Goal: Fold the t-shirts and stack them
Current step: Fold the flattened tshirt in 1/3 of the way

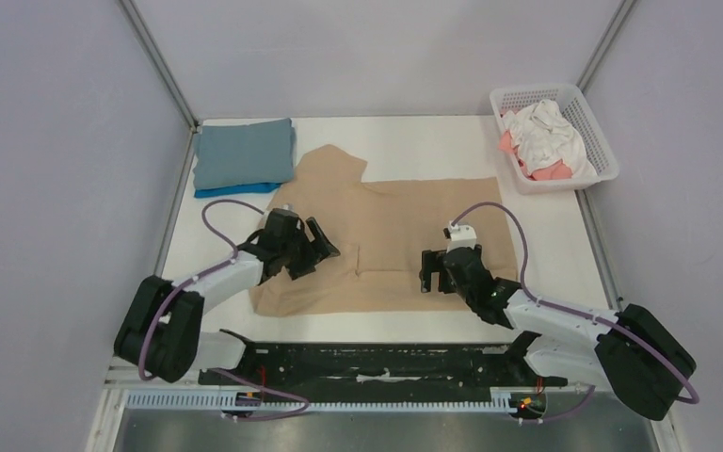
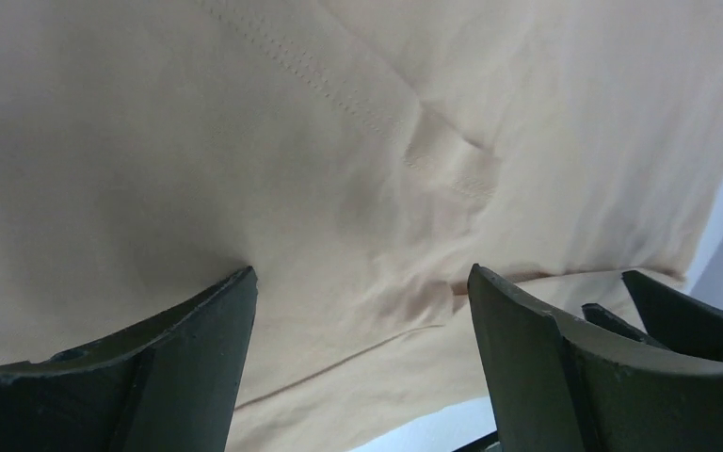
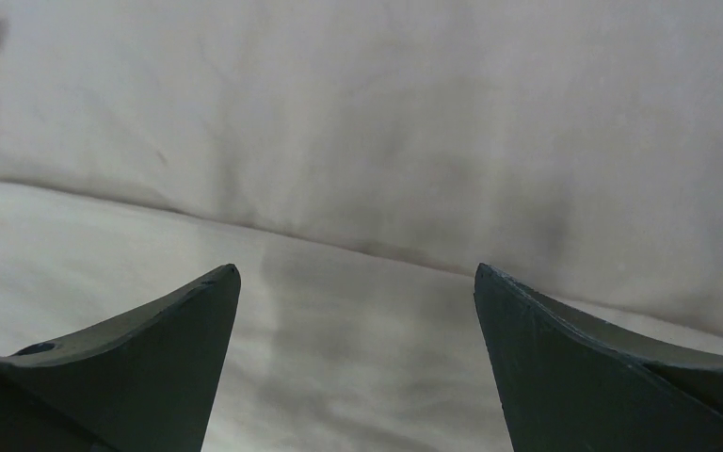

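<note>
Tan t-shirt: lies spread on the middle of the table, under both arms.
Left gripper: wide open over the shirt's left part, holding nothing.
Right gripper: wide open over the right part, also empty.
Stack: folded grey-blue t-shirt on a bright blue t-shirt, far left corner.
Basket: white t-shirt and coral-pink t-shirt, crumpled.
Risk: a fold seems to cross the cloth below the right gripper, though this close view is unclear. Pinching only the upper layer would open it, and unequal pulls would skew the fold.
</note>
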`<state>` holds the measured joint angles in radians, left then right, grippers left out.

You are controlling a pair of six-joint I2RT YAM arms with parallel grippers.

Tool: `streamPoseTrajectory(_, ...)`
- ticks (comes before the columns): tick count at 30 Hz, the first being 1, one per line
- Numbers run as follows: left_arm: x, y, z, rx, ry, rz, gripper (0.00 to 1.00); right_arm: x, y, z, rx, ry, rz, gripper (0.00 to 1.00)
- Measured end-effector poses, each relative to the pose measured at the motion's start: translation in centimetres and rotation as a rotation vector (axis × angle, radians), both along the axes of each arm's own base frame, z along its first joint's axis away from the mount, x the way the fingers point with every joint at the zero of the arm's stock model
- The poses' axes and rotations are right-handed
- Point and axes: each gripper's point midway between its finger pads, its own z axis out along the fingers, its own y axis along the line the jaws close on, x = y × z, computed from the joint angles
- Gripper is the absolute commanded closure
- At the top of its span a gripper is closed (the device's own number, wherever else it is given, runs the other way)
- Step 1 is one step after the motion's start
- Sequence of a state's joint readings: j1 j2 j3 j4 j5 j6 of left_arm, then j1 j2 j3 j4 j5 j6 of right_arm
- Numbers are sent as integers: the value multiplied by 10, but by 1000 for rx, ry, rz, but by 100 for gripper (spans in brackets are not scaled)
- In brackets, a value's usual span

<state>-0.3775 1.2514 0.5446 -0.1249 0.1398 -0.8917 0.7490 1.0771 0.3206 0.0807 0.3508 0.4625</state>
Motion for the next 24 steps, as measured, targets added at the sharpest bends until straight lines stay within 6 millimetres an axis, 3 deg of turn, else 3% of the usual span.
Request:
streamPoseTrajectory(2,-2,-9,-18,17,53,-29,11,-6,-3,-12,-21,41,1,2)
streamPoseTrajectory(7,-2,-17,-15,-5,16,-55,11,-13,-6,-18,-2,52,-8,2)
streamPoseTrajectory(16,-59,-4,-14,-47,-26,-54,11,-39,-7,-17,132,3,5,2)
streamPoseTrajectory(24,-69,3,-14,-57,-42,-39,11,-56,6,-12,242,16,17,2)
